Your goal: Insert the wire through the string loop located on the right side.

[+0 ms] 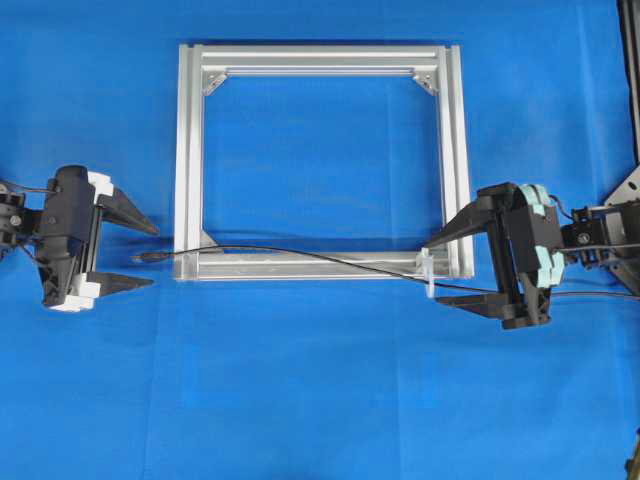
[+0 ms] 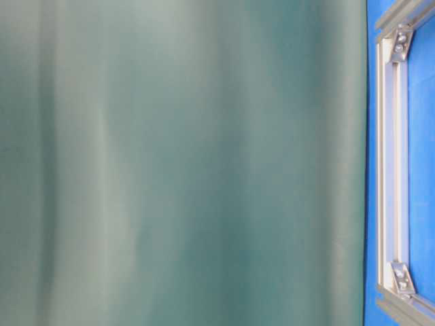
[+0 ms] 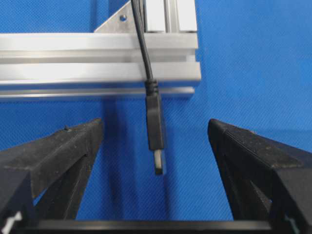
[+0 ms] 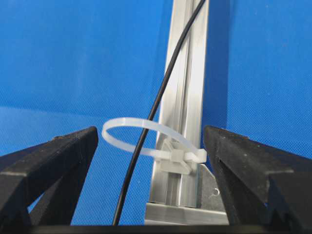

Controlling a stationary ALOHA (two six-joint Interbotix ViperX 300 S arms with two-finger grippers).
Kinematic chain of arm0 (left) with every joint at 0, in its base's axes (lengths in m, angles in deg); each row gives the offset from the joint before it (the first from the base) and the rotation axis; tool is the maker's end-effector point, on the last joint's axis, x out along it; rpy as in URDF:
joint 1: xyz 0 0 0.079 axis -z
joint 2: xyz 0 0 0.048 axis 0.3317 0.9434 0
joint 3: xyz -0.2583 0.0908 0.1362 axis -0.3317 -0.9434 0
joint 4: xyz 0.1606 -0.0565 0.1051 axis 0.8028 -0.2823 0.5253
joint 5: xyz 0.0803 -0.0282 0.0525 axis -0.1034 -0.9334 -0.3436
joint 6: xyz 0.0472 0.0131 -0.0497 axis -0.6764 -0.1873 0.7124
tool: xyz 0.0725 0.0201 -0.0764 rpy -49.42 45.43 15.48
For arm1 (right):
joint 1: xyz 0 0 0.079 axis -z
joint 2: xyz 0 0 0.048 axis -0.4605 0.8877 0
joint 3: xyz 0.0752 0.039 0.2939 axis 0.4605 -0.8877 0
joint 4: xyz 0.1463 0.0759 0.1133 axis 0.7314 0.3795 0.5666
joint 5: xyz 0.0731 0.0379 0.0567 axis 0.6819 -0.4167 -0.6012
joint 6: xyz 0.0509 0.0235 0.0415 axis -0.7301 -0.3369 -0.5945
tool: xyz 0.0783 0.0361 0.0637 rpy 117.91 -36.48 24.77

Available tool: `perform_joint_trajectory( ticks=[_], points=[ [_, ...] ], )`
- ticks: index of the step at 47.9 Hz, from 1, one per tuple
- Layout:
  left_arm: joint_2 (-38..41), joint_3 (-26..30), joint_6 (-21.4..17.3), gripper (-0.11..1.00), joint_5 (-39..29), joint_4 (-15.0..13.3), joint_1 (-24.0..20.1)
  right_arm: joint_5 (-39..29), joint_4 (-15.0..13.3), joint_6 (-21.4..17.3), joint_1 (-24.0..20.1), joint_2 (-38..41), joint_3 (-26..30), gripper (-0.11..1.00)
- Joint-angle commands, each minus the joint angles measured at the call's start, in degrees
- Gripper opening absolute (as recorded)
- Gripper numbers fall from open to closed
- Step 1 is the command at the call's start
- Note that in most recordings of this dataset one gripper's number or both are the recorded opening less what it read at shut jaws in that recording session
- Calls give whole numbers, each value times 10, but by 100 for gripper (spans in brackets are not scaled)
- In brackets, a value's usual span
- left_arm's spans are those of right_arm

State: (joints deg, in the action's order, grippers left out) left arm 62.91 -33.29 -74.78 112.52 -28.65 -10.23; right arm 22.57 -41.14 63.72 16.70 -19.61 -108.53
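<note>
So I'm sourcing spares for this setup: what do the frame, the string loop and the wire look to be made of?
The frame looks like extruded aluminium with a matte silver finish: slotted rails and bolted triangular corner brackets. The string loop appears to be translucent whitish plastic, probably a nylon tie, given its flat band and locking head. The wire has a smooth black sheath, likely rubber or plastic, ending in a black plug with a silvery metal tip.

Silver alu frame w/ corner brackets, blue cloth, greenish blur

Wire plug on blue cloth between the wide-spread left claw fingers, beside aluminium frame.
</note>
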Motion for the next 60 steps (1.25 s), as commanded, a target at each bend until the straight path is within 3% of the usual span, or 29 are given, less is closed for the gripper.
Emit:
perform_joint_trajectory(
  ticks=[1,23,60],
  points=[
    [-24,16,1,85,-3,2,2,-4,-1,1,0,-16,13,93],
    [-171,84,-8,85,-134,2,-27,-157,-8,11,27,-149,55,93],
    [-178,86,-8,85,-139,2,-38,-160,-9,25,33,-164,54,93]
  ],
)
